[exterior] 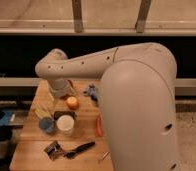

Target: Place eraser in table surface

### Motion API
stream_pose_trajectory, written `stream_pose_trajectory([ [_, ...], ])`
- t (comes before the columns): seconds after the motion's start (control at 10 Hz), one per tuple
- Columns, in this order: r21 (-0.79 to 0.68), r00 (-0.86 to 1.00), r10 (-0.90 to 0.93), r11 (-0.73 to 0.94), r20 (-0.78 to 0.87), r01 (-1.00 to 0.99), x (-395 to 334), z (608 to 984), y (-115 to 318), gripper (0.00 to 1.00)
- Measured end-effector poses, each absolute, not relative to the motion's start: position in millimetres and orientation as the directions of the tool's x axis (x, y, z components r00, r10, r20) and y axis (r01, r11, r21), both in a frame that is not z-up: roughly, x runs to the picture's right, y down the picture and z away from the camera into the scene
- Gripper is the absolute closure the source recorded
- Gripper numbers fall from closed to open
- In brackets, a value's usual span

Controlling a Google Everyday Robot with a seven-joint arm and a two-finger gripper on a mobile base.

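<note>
Behind the table (33, 150) runs a dark wall panel under a pale band crossed by two metal uprights. The tan wooden table sits at lower left, and the robot's white body fills the right half of the view and hides the table's right side. The arm reaches left from the body, bends at an elbow above the far-left corner, and turns down toward the tabletop. The gripper (60, 93) hangs below that bend, over the far-left part of the table, near an orange (72, 102). Its jaws stand apart, and it is clear of the eraser (64, 114). The eraser, a small black block, lies flat on the table between the orange and a white cup (65, 123), just beside the cup's far rim. A blue cup (46, 125) stands just left of the white cup. A blue crumpled item (92, 91) lies right of the orange, near the arm. A red-orange item (99, 125) lies at the edge of the robot's body. On the near side, a grey clip tool (53, 148) and a black-handled utensil (81, 148) lie next to each other.
</note>
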State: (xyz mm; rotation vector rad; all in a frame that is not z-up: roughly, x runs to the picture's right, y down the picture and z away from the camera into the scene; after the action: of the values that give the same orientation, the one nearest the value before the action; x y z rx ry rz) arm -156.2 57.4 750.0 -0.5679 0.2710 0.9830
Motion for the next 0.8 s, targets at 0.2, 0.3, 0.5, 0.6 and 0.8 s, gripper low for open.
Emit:
stream_pose_trajectory([
  [0.2, -0.343, 0.541, 0.711, 0.422, -0.449, -0.840, -166.7, 763.8, 67.6, 0.20],
  [0.3, -0.350, 0.540, 0.714, 0.417, -0.445, -0.839, -169.5, 769.9, 70.5, 0.20],
  [0.5, -0.365, 0.541, 0.715, 0.407, -0.443, -0.837, -171.8, 782.8, 73.2, 0.20],
  [0.6, -0.377, 0.543, 0.712, 0.401, -0.446, -0.835, -172.7, 790.2, 76.1, 0.20],
  [0.8, -0.383, 0.529, 0.705, 0.376, -0.472, -0.844, -160.3, 809.5, 80.4, 0.20],
])
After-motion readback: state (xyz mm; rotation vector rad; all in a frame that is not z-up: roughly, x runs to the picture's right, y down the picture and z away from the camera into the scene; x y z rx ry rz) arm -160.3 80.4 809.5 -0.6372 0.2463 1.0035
